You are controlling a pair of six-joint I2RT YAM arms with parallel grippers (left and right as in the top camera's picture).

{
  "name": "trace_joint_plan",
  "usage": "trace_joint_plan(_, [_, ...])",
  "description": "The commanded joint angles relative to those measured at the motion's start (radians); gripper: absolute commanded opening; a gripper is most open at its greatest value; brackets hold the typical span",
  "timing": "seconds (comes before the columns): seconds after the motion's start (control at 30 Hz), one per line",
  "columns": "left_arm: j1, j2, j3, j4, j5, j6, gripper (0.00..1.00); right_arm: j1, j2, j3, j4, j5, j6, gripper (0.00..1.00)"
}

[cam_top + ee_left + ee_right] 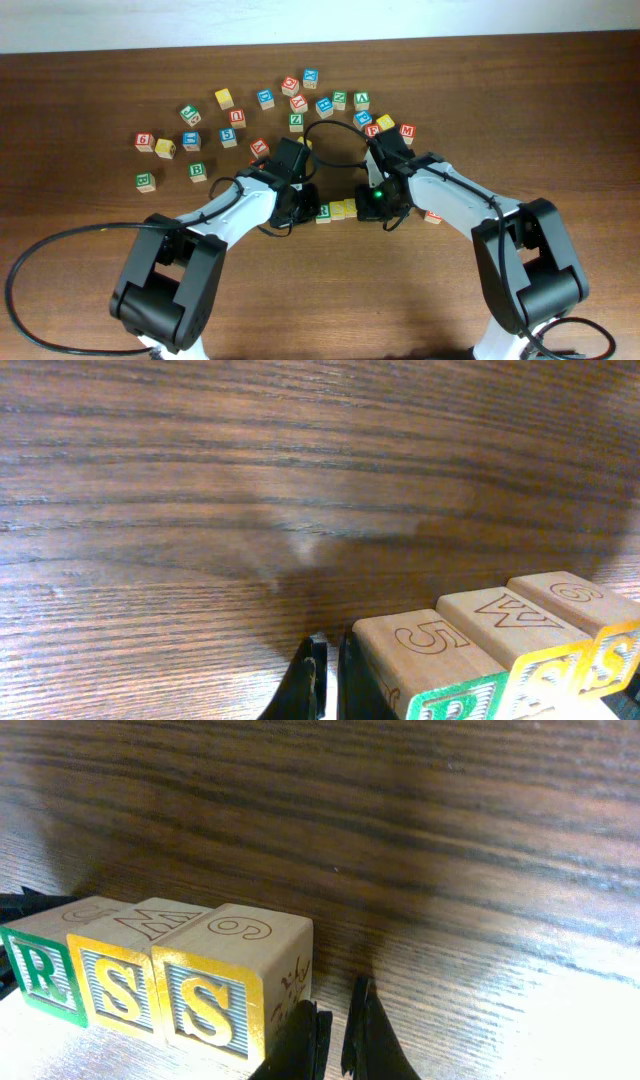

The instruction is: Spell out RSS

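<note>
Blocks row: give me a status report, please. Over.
Left tool shut, empty, beside green R block. Right tool shut, empty, beside last S block. Row reads R-S-S, blocks touching. Nothing in the way.

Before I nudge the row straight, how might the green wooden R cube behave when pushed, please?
The green wooden R cube looks rigid and flat-sided, so it should slide, not roll. It touches the adjacent yellow wooden S cube, so an inward push probably shifts both.
</note>
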Motion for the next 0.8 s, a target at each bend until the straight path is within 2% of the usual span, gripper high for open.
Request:
trace_joint_plan(0.0, [-0.016, 0.016, -0.01, 0.02, 0.007, -0.006, 0.0, 0.013, 0.023, -0.016, -0.019, 0.02, 0.031, 0.04])
trace_joint_plan(0.17, [-0.008, 0.016, -0.01, 0.01, -0.029, 0.013, 0.0, 0.013, 0.023, -0.016, -0.027, 0.021, 0.031, 0.04])
trace_joint_plan(0.3, [0.065, 0.016, -0.01, -0.038, -0.08, 0.013, 0.0, 0.011, 0.023, -0.016, -0.049, 0.126, 0.049, 0.04])
trace_joint_plan(0.37, [0.122, 0.016, -0.01, -0.067, -0.08, 0.05, 0.0, -0.015, 0.022, 0.052, -0.137, 0.139, 0.011, 0.04])
trace_joint_plan(0.47, [0.13, 0.016, -0.01, -0.077, -0.08, 0.079, 0.0, -0.054, 0.022, 0.203, -0.221, 0.172, 0.011, 0.04])
trace_joint_plan(0.57, [0.129, 0.016, -0.01, -0.078, -0.08, 0.079, 0.01, -0.037, 0.025, 0.245, -0.118, 0.048, 0.023, 0.04])
trace_joint_plan(0.63, [0.129, 0.016, -0.01, -0.086, -0.08, 0.079, 0.01, -0.007, 0.026, 0.243, -0.075, 0.047, 0.068, 0.04])
trace_joint_plan(0.77, [0.129, 0.016, -0.01, -0.089, -0.08, 0.079, 0.01, 0.054, 0.072, 0.236, -0.07, 0.072, 0.068, 0.04])
